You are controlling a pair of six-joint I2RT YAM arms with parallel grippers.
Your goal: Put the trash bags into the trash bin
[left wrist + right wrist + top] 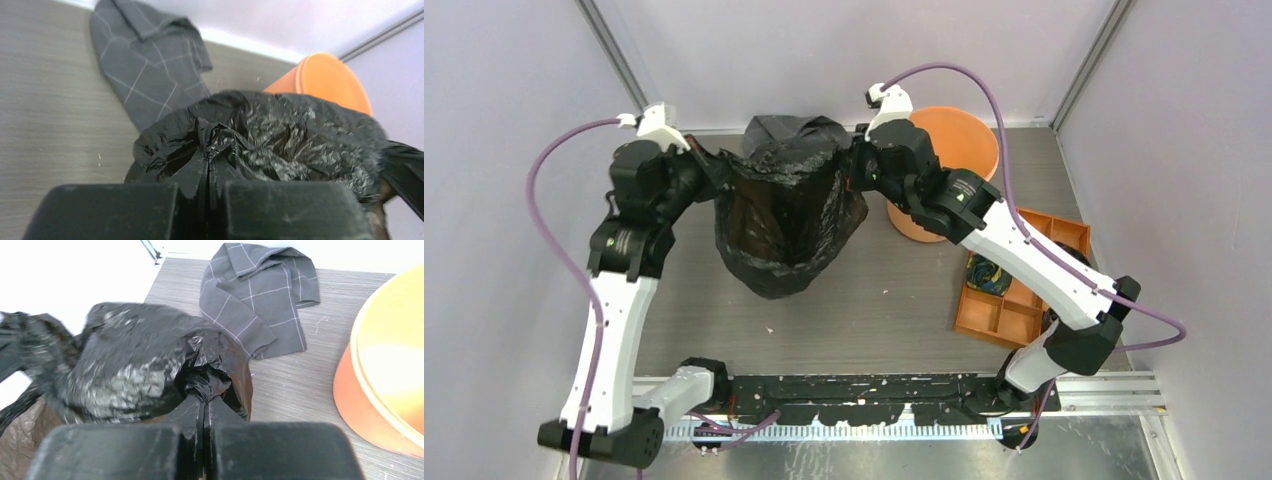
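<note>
A glossy black trash bag (784, 215) hangs stretched between my two grippers above the table, its mouth held wide open. My left gripper (709, 165) is shut on the bag's left rim; the pinched film shows in the left wrist view (212, 145). My right gripper (856, 168) is shut on the bag's right rim, as the right wrist view (205, 395) shows. The orange trash bin (959, 140) stands upright at the back, right of the bag and behind my right arm. It also shows in the left wrist view (330, 80) and the right wrist view (385, 375).
A grey checked cloth (779, 130) lies at the back behind the bag, also in the wrist views (150, 60) (260, 290). A flat orange tray with compartments (1014, 290) holding a dark bundle sits at the right under my right arm. Walls close in on three sides.
</note>
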